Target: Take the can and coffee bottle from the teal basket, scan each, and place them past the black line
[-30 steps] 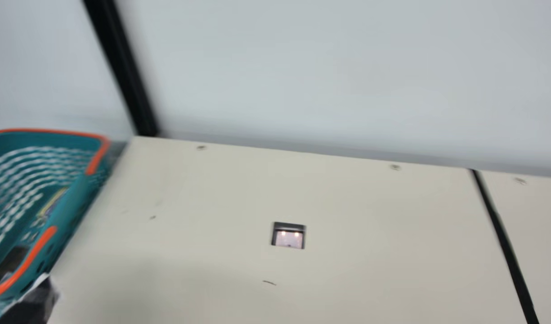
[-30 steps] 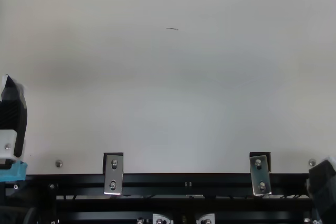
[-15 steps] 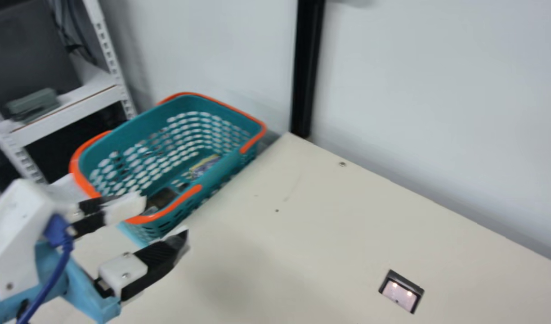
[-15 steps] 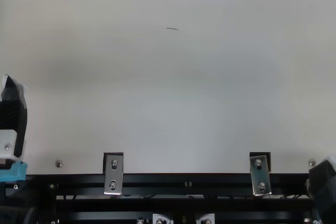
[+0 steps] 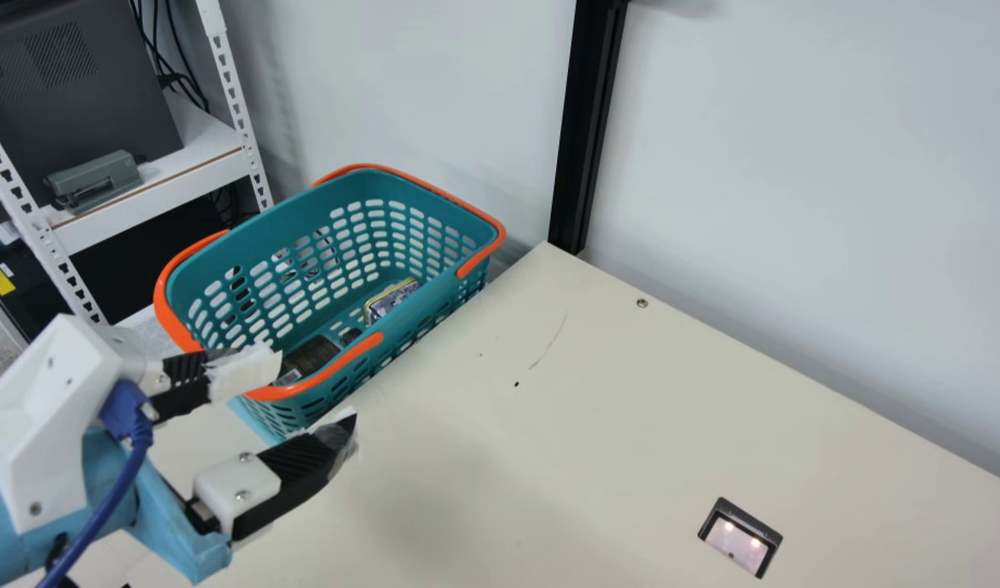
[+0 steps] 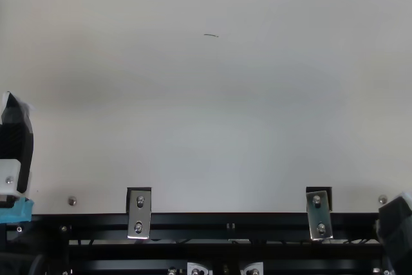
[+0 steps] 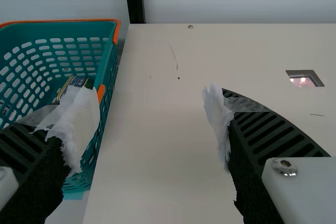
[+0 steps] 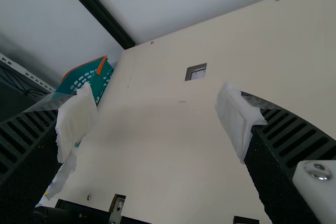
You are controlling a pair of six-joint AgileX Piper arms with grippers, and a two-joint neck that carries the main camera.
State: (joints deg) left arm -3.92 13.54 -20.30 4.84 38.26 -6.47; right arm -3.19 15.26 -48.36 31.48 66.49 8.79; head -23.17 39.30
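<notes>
Left claw [image 5: 317, 391], mine, fingers apart and empty beside the teal basket [image 5: 434, 296]; can [image 5: 392, 300] and coffee bottle [image 5: 308, 357] lie inside near its wall, so a misaligned descent could catch the orange handle [image 5: 279, 393].

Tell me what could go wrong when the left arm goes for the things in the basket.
The open left gripper might knock the basket, since one finger is close to its near rim. The dark item lies low beside the near wall, so fingers may struggle to get around it. The ragged white wrapping on the fingers could snag or slip.
</notes>
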